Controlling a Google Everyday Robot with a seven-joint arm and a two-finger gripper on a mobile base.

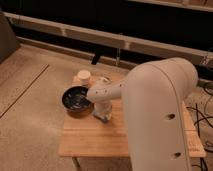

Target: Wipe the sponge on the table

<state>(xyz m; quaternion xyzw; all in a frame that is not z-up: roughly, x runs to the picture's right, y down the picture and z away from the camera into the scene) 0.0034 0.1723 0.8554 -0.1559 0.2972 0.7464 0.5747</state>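
Sponge point(104, 119) lies on the table point(95, 142) directly under the gripper point(102, 114), beside the dark bowl point(76, 98); if it is grasped I cannot tell.

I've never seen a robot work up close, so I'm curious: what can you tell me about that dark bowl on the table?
The dark bowl is round and shallow, black-looking, with pale glints inside. It stands upright on the wooden table, near its left edge as pictured, a small pale cup just behind it. The end effector is down at the tabletop close beside it, over the sponge; contact with the bowl cannot be told.
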